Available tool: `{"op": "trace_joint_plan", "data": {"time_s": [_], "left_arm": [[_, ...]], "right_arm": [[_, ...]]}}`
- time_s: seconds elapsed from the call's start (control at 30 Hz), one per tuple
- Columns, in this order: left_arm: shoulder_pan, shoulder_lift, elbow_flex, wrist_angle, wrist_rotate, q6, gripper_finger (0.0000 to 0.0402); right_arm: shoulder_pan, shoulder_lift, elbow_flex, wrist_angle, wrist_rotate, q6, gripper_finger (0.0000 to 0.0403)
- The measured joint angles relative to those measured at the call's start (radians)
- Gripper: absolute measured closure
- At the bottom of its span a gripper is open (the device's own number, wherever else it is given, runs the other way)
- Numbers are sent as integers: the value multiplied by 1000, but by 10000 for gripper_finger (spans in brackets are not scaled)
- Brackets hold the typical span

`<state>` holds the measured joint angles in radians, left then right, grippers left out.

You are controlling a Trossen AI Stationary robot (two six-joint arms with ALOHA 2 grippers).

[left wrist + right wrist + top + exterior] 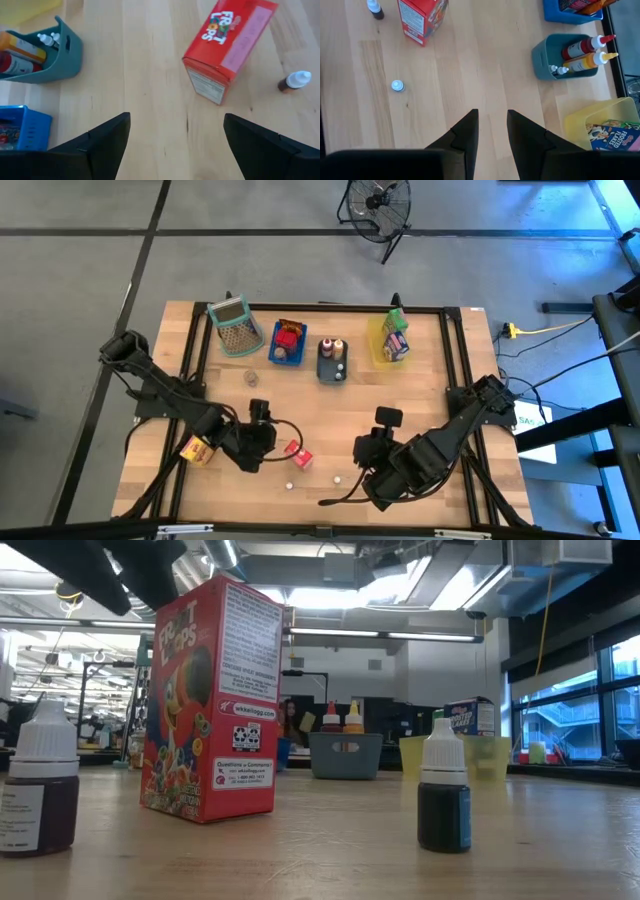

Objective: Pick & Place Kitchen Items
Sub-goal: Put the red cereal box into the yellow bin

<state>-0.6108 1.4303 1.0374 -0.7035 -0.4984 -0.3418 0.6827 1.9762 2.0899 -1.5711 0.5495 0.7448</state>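
A red Froot Loops carton [227, 47] [298, 455] [210, 705] stands upright on its base near the table's front. My left gripper [175, 145] [270, 438] hovers open just left of it, slanting down, with nothing between its fingers. Two small dark bottles with white caps [443, 795] [40, 790] stand on the wood near the carton [337, 478] [288, 485]. My right gripper [493, 135] [365, 450] hangs above the table to the carton's right, its fingers a narrow gap apart and empty. A yellow-orange carton [197, 450] lies under my left arm.
Along the far edge stand a mesh basket [232, 325], a blue tray [287, 343], a grey tray [545, 52] holding sauce bottles, and a yellow tray [580, 117] holding cereal cartons. A small clear jar [253, 377] stands mid-table. The Froot Loops carton stands between the two grippers.
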Motion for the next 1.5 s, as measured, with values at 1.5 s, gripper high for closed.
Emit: {"op": "trace_joint_plan", "data": {"time_s": [1.5], "left_arm": [[5,53,0,51,-3,136,84]], "right_arm": [[0,2,-1,0,11,-1,298]]}}
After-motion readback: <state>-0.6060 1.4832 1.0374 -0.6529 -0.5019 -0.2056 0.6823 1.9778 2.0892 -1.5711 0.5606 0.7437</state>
